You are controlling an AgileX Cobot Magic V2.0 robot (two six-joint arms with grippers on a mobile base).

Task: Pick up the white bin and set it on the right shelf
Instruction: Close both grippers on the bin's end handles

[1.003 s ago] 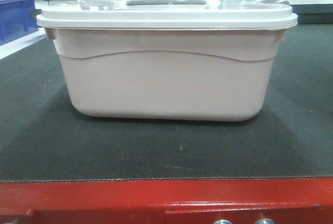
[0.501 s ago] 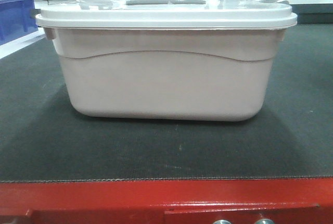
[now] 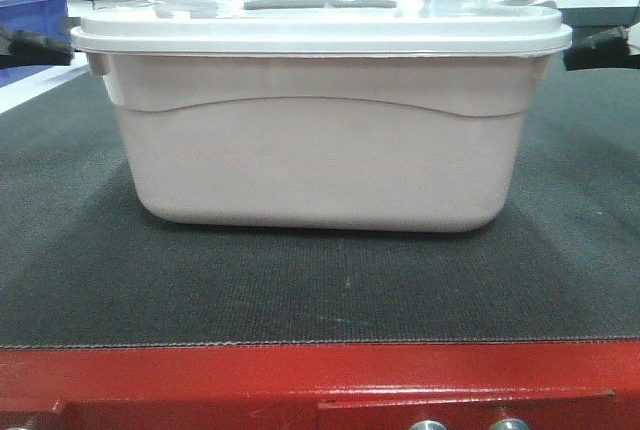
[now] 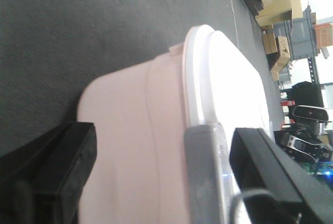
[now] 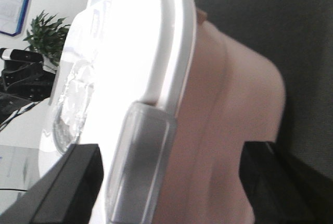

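The white bin (image 3: 320, 140), a pale pinkish tub with a white lid, stands on the dark mat (image 3: 300, 290) of the red-edged table. My left gripper (image 3: 48, 5) is open at the bin's left end, one finger above lid level and one below the rim. In the left wrist view its fingers (image 4: 65, 166) straddle the bin's end (image 4: 135, 146) and grey latch (image 4: 205, 172). My right gripper (image 3: 598, 8) is open at the right end. In the right wrist view its fingers (image 5: 67, 182) straddle the rim and grey latch (image 5: 143, 156). The right shelf is out of view.
A blue open bin (image 3: 25, 18) stands at the far left behind my left gripper. The table's red front edge (image 3: 320, 380) runs along the bottom. Cardboard boxes (image 4: 276, 47) and equipment stand beyond the table.
Both grippers have come into the front view at the bin's two ends, open. The bin has not moved.
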